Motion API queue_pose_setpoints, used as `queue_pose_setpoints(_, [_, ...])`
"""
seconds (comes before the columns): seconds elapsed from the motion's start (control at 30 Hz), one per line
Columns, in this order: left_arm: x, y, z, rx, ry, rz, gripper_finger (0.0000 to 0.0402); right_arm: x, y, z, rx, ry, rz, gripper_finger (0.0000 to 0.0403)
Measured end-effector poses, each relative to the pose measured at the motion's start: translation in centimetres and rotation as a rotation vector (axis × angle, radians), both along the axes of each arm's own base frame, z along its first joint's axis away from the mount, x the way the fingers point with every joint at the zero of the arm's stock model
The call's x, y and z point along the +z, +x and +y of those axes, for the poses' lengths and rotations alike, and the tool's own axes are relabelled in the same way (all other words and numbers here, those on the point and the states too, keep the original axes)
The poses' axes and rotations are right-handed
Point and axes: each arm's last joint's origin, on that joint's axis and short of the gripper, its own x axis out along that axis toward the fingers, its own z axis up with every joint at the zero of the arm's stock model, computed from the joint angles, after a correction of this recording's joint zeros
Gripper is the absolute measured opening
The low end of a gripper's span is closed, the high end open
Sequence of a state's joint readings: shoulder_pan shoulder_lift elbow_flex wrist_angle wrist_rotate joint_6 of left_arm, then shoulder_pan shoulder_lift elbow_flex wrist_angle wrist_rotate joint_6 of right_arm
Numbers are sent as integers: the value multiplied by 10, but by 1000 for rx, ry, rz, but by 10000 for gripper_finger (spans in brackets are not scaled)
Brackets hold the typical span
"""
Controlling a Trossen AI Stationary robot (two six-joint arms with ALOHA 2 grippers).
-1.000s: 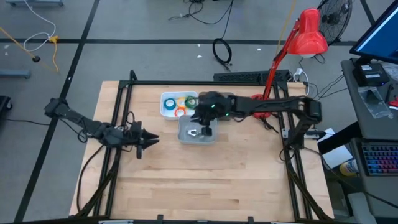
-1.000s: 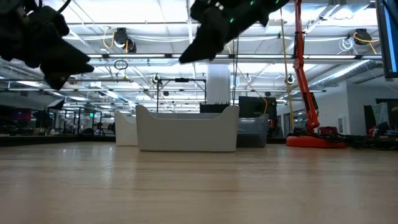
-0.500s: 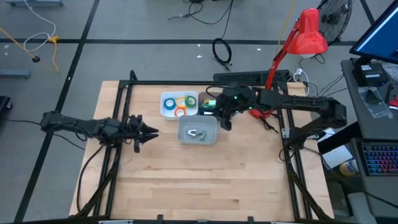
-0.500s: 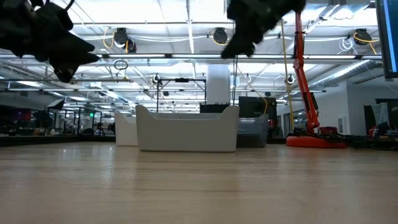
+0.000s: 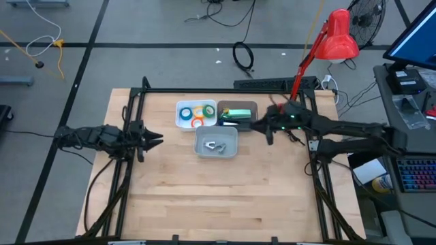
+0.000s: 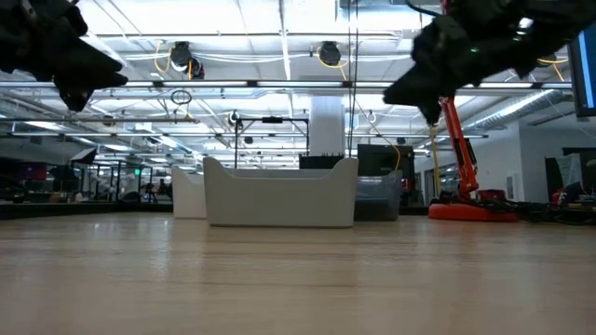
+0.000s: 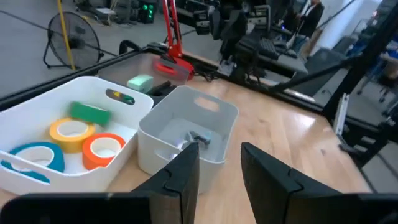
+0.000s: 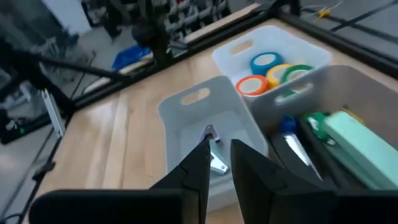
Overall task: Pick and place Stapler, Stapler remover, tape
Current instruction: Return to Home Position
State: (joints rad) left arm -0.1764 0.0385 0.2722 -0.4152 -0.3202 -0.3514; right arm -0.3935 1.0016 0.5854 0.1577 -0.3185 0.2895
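The yellow tape [image 7: 71, 143], orange tape [image 7: 99, 160], blue tape [image 7: 53, 159] and green tape [image 7: 90, 113] lie close together inside the white bin [image 5: 178, 116], which stands toward 12 o'clock on the worktop [image 5: 218, 197]. Touching that bin's corner, at its 5 o'clock, is the grey bin [image 5: 229, 136], with the staple removers [image 5: 216, 145] lying on its floor. A dark bin [image 5: 249, 107] stands right beside the white one at its 3 o'clock and holds a pale green stapler [image 8: 351, 146] along with a few smaller things I cannot make out.

The left hand [image 5: 159, 140] hangs above the worktop at 9 o'clock from the grey bin, well apart from it and pointing toward it. Its jaws stand parted with a clear gap and nothing between them. The right hand [image 5: 255, 125] hangs above the dark bin's 3 o'clock edge, pointing toward 9 o'clock. Its jaws show only a narrow gap and grip nothing.

A red lamp [image 5: 338, 34] stands on the worktop at 1 o'clock
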Motion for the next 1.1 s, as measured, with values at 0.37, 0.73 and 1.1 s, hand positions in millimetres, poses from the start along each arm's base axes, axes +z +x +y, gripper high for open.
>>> queue_pose_setpoints(0.37, [7,-5,-2,-23,-7,-59,120,2,-68,13,-113,-9,-216,57])
queue_pose_setpoints(0.73, [12,8,-10,-13,64,-110,120,-47,-89,27,-112,76,-230,55])
queue_pose_setpoints(1.1, [8,19,-20,15,85,-48,120,-64,-96,27,-175,57,-173,55])
